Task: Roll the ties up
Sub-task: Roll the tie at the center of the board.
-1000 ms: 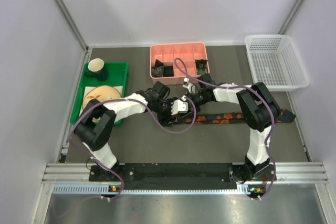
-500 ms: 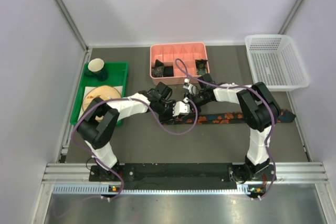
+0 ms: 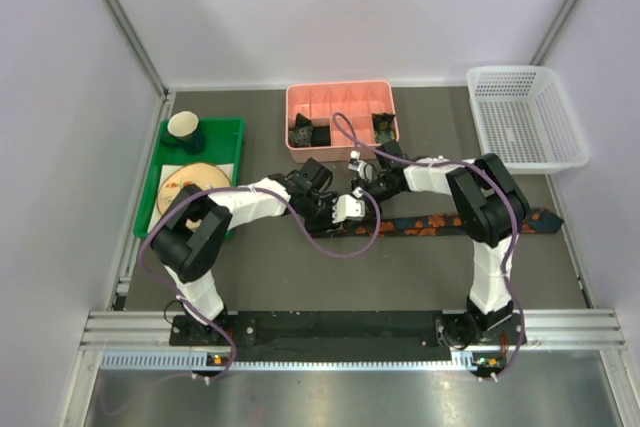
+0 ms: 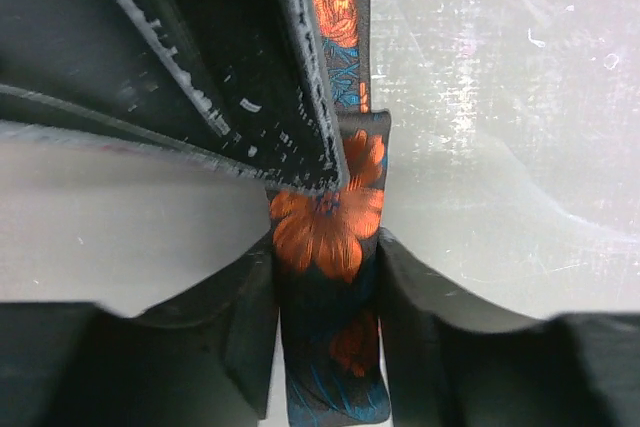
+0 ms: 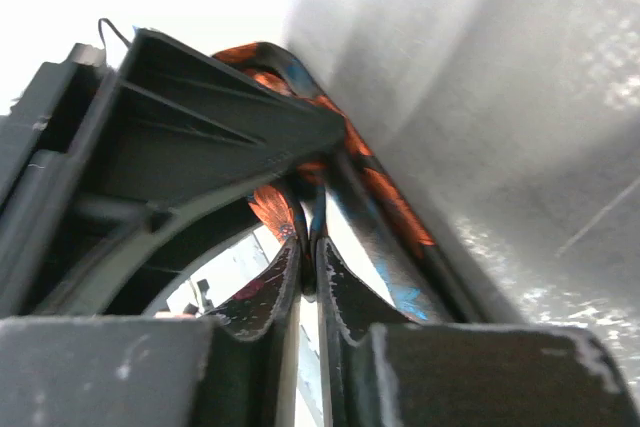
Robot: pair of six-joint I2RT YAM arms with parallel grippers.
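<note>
A black tie (image 3: 440, 224) with orange flowers lies flat across the table, running right from the two grippers. In the left wrist view its end (image 4: 325, 237) sits lengthwise between my left gripper's (image 4: 325, 282) fingers (image 4: 410, 317), which press on both edges. The right gripper's ribbed finger (image 4: 250, 77) crosses just above it. In the right wrist view my right gripper (image 5: 308, 252) is shut on a fold of the tie (image 5: 275, 215), while the rest of the strip (image 5: 395, 202) trails away. From above, the left gripper (image 3: 345, 209) and right gripper (image 3: 362, 187) nearly touch.
A pink compartment box (image 3: 340, 97) at the back holds dark rolled ties (image 3: 303, 133). A white basket (image 3: 525, 117) stands at the back right. A green tray (image 3: 228, 132) with a cup (image 3: 185, 125) and plate (image 3: 195, 179) is on the left. Purple cables (image 3: 340, 250) loop over the table.
My left gripper has shifted slightly right and closed in on the tie's end. The right gripper stays at the same spot beside it.
</note>
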